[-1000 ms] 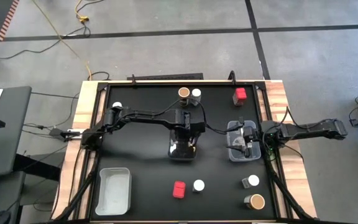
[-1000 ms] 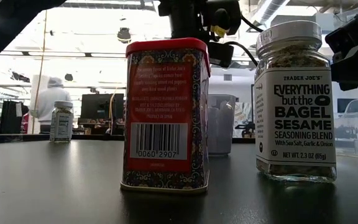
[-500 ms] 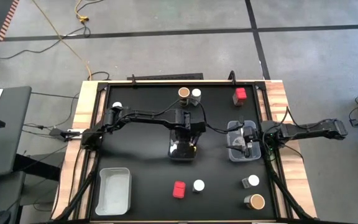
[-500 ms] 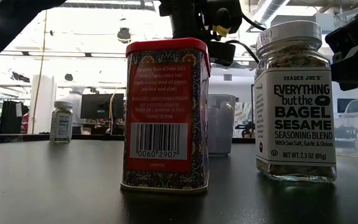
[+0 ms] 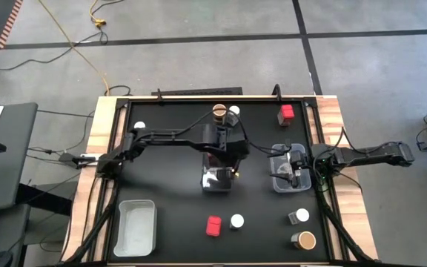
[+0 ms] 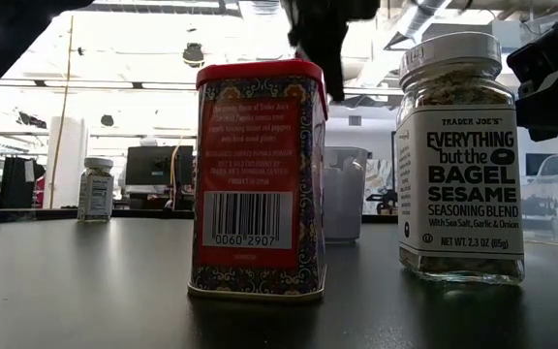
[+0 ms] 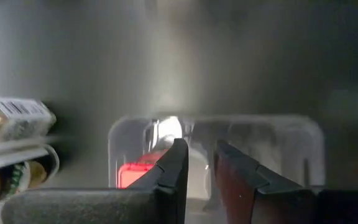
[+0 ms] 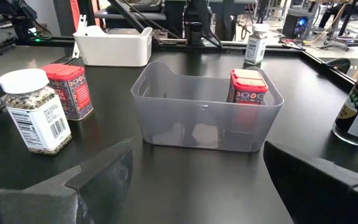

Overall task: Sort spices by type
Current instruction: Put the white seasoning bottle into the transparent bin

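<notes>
A clear bin (image 5: 217, 180) stands mid-table with one red tin (image 8: 248, 87) upright inside it, also seen in the left wrist view (image 7: 132, 175). My left gripper (image 7: 197, 152) hangs shut above this bin (image 7: 216, 155), touching nothing; its fingers show at the top of the low view (image 6: 327, 58). My right gripper (image 5: 293, 172) waits open at the right, pointing across the table at the bin (image 8: 207, 106). Other spices stand loose: a red tin (image 5: 213, 226) and a white-lidded jar (image 5: 237, 221) near the front, and a red tin (image 5: 286, 113) at the far right.
A brown-topped jar (image 5: 219, 111) and a white-lidded jar (image 5: 233, 111) stand at the far edge, another jar (image 5: 139, 126) far left. Two jars (image 5: 299, 216) (image 5: 304, 239) stand near right. A white bin (image 5: 136, 226) stands near left. A second clear bin (image 5: 276, 156) lies under my right gripper.
My left gripper has risen from low in the middle bin to a spot above it, staying shut. The bin and the tin in it have kept their place. My right arm has kept still.
</notes>
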Controlling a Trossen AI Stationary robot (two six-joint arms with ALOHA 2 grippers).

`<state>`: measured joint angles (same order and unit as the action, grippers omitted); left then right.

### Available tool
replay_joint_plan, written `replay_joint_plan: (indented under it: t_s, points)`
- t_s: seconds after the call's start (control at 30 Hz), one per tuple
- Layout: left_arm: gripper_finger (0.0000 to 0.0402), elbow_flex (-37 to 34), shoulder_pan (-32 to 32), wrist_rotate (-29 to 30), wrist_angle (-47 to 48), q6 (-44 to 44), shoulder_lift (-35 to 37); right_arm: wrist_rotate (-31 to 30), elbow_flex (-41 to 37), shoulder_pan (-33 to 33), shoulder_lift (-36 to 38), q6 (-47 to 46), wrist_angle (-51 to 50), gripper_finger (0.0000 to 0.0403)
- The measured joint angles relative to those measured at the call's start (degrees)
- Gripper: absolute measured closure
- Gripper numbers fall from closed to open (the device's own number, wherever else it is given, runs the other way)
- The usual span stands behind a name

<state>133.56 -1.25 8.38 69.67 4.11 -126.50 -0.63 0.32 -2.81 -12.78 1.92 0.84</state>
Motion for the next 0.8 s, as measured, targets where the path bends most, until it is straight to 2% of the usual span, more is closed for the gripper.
replay_joint_plan:
  t_s: [0.13, 0.43, 0.63, 0.8]
  points:
    - [0.0335, 1.28, -0.68, -0.01, -0.20, -3.61, 0.47, 0.00, 0.00, 0.02, 0.00, 0.01, 0.00, 0.0019]
    - [0.0335, 1.20, -2.78, 1.11, 11.26, -8.05, 0.90, -0.02, 0.00, 0.02, 0.00, 0.02, 0.00, 0.0019]
    - [0.0333, 1.20, -3.97, 1.16, 9.20, -8.40, 0.90, 0.00, -0.01, 0.00, -0.01, 0.01, 0.00, 0.0019]
    - [0.0315, 1.20, -5.20, 0.36, 8.90, -7.81, 0.90, 0.00, 0.00, 0.02, 0.00, 0.02, 0.00, 0.0019]
